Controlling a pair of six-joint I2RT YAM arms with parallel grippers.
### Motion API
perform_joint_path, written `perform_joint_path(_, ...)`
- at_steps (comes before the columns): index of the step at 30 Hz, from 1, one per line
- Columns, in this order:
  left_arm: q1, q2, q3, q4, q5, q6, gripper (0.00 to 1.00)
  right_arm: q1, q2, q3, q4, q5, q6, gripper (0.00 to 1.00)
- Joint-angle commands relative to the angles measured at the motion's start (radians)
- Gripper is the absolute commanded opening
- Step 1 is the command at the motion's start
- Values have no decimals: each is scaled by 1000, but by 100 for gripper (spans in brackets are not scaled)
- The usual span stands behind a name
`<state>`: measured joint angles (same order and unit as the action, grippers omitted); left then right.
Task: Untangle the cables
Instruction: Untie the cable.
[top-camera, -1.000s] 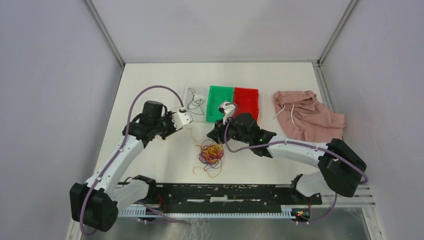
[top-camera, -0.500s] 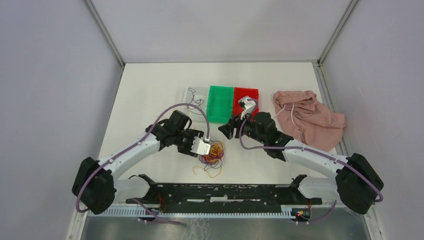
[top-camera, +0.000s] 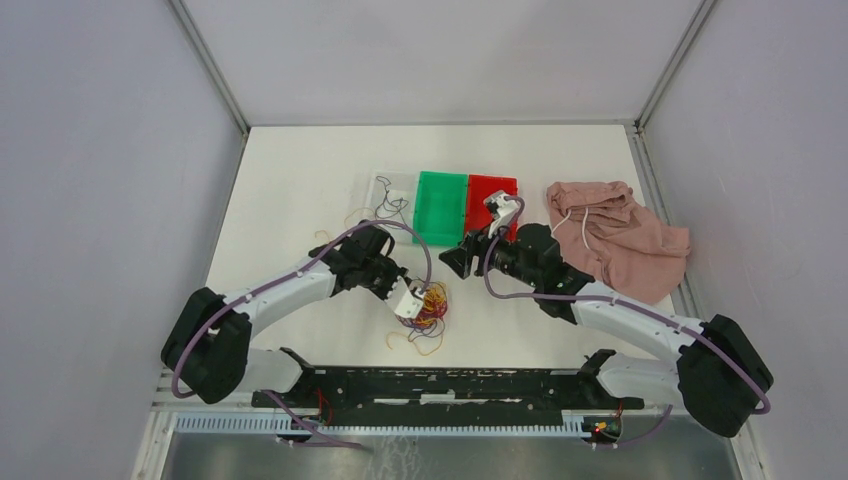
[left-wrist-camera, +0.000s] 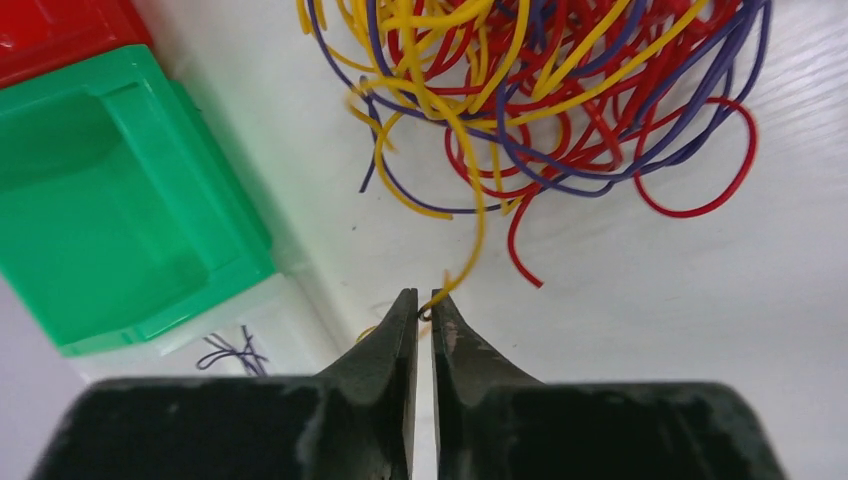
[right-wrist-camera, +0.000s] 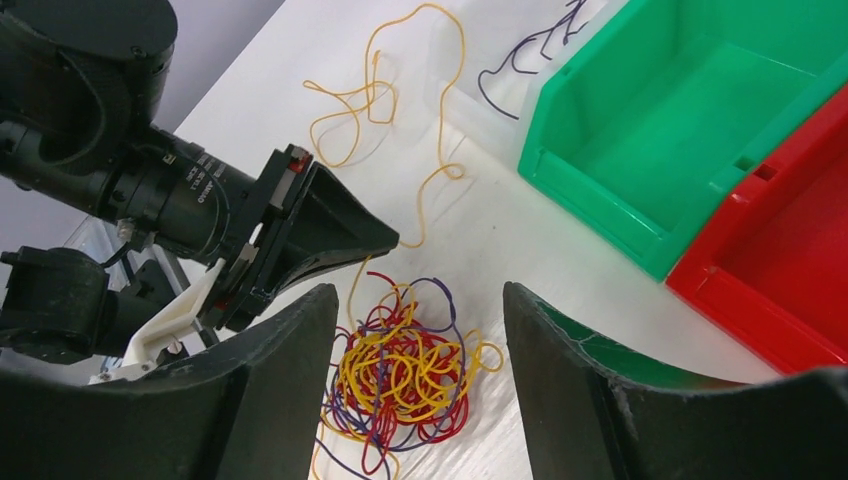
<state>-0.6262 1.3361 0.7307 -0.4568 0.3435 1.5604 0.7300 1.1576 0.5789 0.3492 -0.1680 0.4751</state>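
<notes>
**Light, springy cable clump, one yellow strand pinched**

You are looking down on a white table (top-camera: 300, 180). A crumpled pink cloth (top-camera: 620, 240) lies at the right. At the middle back stand three small bins in a row: a clear bin (top-camera: 392, 190), a green bin (top-camera: 441, 205) and a red bin (top-camera: 478, 195).

The right gripper (right-wrist-camera: 418, 292) hovers in front of the bins with its jaws spread wide, holding nothing, and faces the clump.

The cables (top-camera: 430, 308) sit in a loose knot of yellow, red and purple loops. The knot is on bare table near the arm bases, in front of the green bin.

The left gripper (left-wrist-camera: 421, 300) sits at the knot's edge. Its jaws are closed to a thin slit on a yellow strand (left-wrist-camera: 480, 220) that trails out of the knot.

Expect these wires to be very light, limp yet springy, and smooth enough to slip. Pulling one will likely drag the whole knot. Take hold of a free end or an outer loop, and pin the knot with your other gripper.
</notes>
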Motion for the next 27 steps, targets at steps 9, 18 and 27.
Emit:
perform_joint_path(9, -4, -155, 60, -31, 68, -78, 3, -2, 122, 8, 208, -245, 4, 76)
perform_joint_path(18, -7, -255, 224, -136, 116, -382, 3, 87, 165, 70, 215, -287, -112, 77)
perform_joint_path(27, -16, -313, 273, -186, 117, -453, 3, 176, 314, 160, 264, -203, -110, 74)
